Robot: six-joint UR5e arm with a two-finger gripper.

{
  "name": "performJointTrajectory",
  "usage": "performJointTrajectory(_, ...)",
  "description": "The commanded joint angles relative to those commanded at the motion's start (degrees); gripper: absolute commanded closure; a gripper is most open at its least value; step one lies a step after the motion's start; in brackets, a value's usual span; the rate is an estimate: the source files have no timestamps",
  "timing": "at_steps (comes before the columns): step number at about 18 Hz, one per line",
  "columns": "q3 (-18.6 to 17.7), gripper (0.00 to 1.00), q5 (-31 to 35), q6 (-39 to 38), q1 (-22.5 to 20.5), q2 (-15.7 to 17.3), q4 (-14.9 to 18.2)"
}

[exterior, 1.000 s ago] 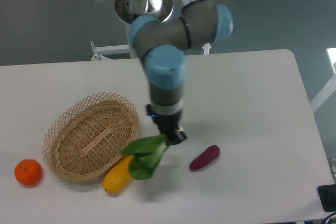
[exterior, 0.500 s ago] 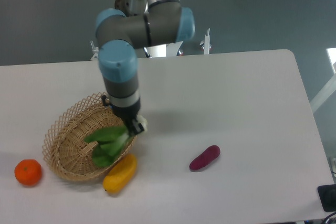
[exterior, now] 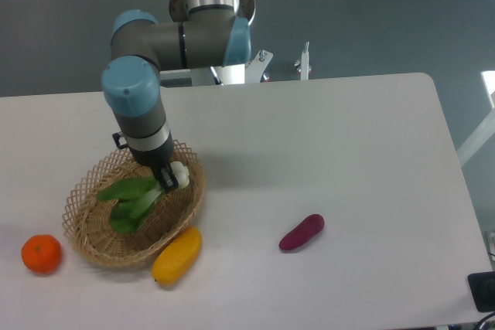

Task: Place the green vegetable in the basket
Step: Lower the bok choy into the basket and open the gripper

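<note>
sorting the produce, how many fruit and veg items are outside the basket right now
3: an orange left of the basket, a yellow fruit against its front rim, and a purple vegetable out to the right. The green vegetable is over the basket, in the gripper.

The gripper (exterior: 172, 179) hides part of the green vegetable's (exterior: 130, 200) pale stem; its jaw gap is unreadable.
</note>
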State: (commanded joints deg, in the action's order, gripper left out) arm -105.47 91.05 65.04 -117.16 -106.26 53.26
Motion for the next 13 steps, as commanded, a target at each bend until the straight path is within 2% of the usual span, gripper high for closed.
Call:
performJointTrajectory(1, 0.0, 0.15, -0.09, -0.09, 0.0, 0.09, 0.09)
performJointTrajectory(2, -0.09, 0.0, -0.17, -0.09, 0.0, 0.09, 0.09)
performJointTrajectory(8, 1.49, 0.0, -0.09, 0.09, -0.87, -0.09, 0.09)
performJointTrajectory(13, 5.0, 0.0, 0.0, 1.66, -7.19, -0.88, 0.17)
